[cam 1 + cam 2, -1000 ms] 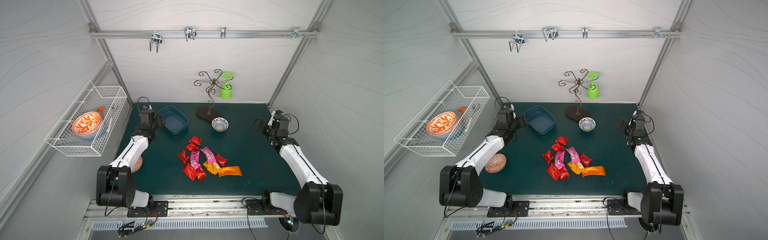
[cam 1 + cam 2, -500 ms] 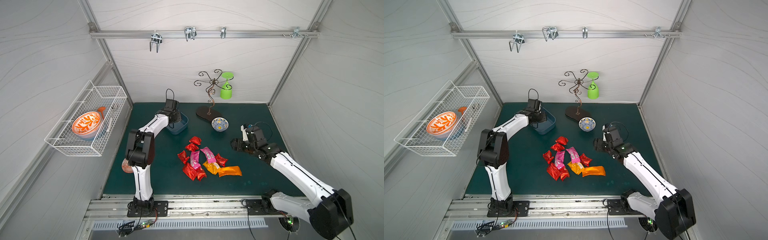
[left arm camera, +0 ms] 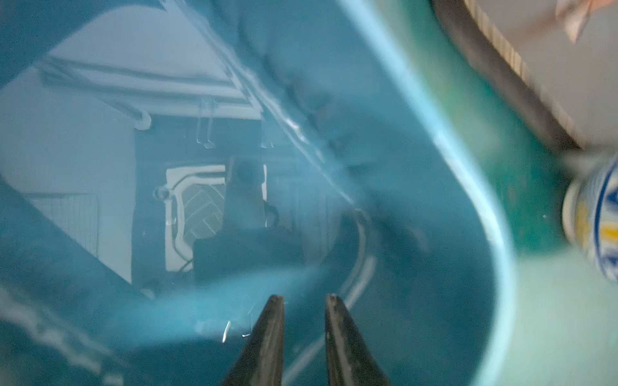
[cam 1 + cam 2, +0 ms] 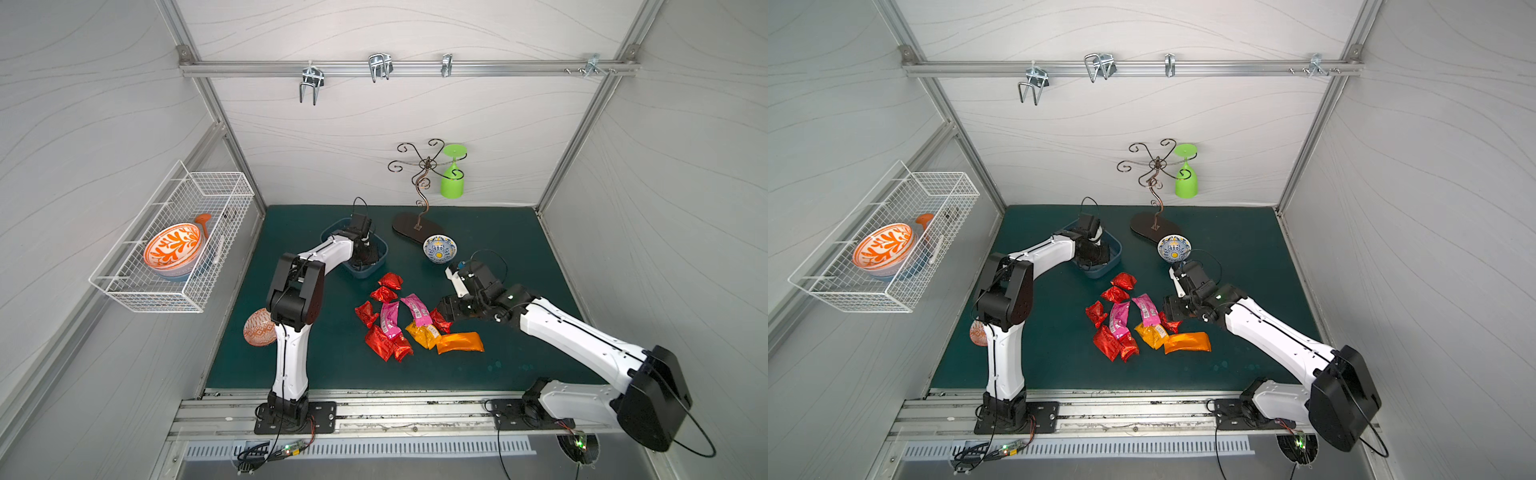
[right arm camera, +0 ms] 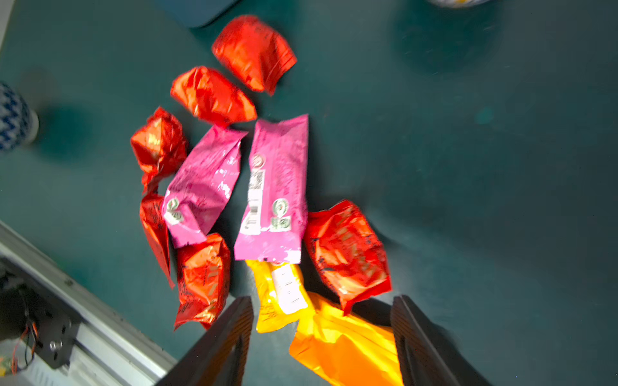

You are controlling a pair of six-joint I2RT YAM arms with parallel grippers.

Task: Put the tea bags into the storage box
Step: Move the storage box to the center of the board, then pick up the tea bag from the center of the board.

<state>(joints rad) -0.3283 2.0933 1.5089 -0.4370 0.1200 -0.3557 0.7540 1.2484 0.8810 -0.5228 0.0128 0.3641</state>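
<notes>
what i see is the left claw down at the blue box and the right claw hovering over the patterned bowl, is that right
Not quite. The left claw is at the blue box, but the right claw hovers over the tea bags, not the patterned bowl; the right wrist view shows them right below it.

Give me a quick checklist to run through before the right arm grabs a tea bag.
1. Jaws of right gripper open: ok, spread above the orange sachet.
2. One sachet alone between the jaws: not ok, yellow sachet and red sachet crowd in.
3. Way into storage box free: not ok, left gripper sits inside it.
4. Left jaws holding nothing: ok, they stand narrow near the box wall.
5. Patterned bowl clear of right gripper: ok, apart.
</notes>
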